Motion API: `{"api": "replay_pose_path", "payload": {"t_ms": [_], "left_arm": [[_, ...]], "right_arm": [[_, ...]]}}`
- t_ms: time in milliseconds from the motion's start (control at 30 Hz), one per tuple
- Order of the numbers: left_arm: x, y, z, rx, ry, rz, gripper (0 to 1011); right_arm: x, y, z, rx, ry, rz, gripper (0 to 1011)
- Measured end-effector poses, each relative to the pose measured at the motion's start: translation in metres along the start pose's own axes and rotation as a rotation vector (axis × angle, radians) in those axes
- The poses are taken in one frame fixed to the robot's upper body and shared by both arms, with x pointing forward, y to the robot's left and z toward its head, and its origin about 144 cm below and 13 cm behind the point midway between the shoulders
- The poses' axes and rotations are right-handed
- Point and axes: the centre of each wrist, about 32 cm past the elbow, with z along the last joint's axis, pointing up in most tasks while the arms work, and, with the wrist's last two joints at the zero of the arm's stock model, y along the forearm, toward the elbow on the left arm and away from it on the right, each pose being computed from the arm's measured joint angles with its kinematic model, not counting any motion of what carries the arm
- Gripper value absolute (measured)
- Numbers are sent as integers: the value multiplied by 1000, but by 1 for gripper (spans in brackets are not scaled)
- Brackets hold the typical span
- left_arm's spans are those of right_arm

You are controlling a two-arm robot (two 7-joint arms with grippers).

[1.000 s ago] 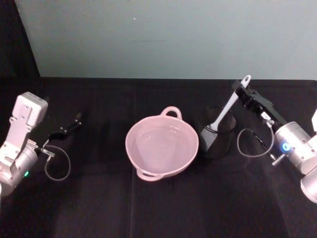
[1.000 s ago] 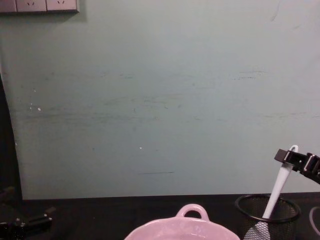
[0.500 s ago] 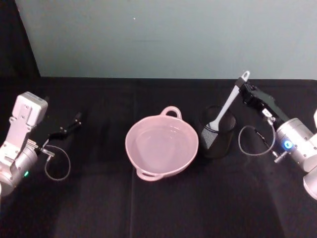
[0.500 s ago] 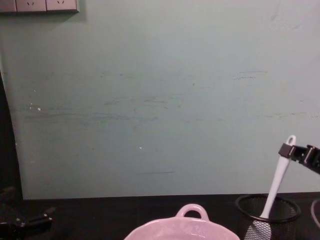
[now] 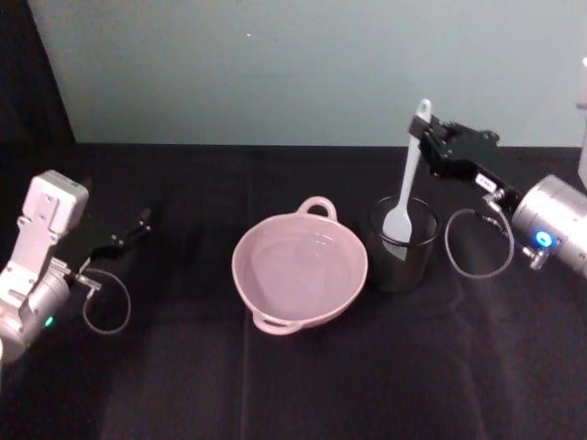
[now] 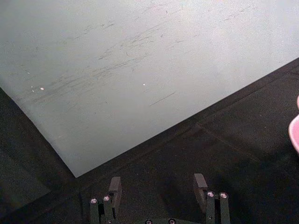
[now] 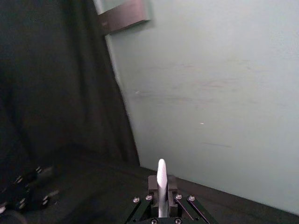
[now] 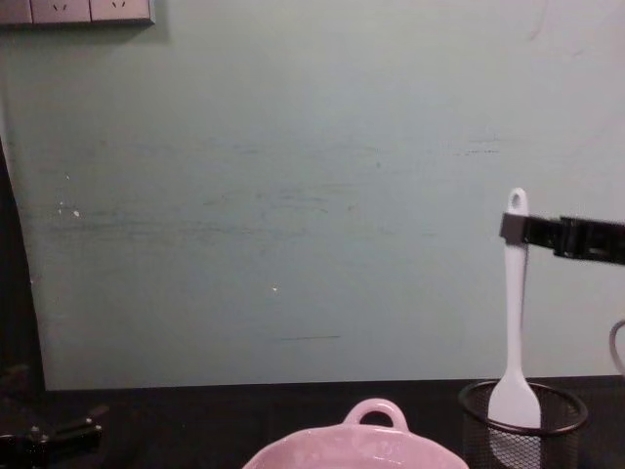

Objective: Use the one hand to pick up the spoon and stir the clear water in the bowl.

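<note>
- Right claw (image 5: 424, 137): clenched on the spoon (image 5: 404, 179) near its holed end. The spoon hangs upright, blade low in the mouth of the mesh cup (image 5: 402, 261).
- Bowl (image 5: 243, 275): mid-table, holding water (image 5: 298, 270). The cup stands just beside it at 3 o'clock.
- Left claw (image 5: 138, 223): released, idle at 9 o'clock, well apart.
- Risk: a sideways move before the blade clears the rim would likely snag and tip the cup. The high, narrow grip may let the spoon swing or slip.
- Surface: table (image 5: 275, 385) under black cloth.
- Room: pale green wall (image 5: 275, 73) at 12 o'clock, with sockets (image 8: 88, 10) high up.
</note>
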Motion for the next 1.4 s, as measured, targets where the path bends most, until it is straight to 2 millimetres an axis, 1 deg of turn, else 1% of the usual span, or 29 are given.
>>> {"api": "replay_pose_path", "payload": {"t_ms": [133,267,533,1133,1233,1300,1367,1400], "left_arm": [[0,0,0,0,0,0,1011],[0,0,0,0,0,0,1011],[0,0,0,0,0,0,1011],[0,0,0,0,0,0,1011],[0,0,0,0,0,0,1011],[0,0,0,0,0,0,1011],[0,0,0,0,0,0,1011],[0,0,0,0,0,0,1011]], "right_arm": [[-5,0,17,-29,-51,39,110],[-8,0,26,-51,-79,54,110],[-9,0,31,-59,-90,45,110],[-9,0,31,-57,-89,44,110],[-9,-4,30,-39,-90,22,110],[-9,-5,33,-24,-97,15,110],[-9,-5,41,-3,-110,12,110],[-10,-3,47,11,-121,16,110]]}}
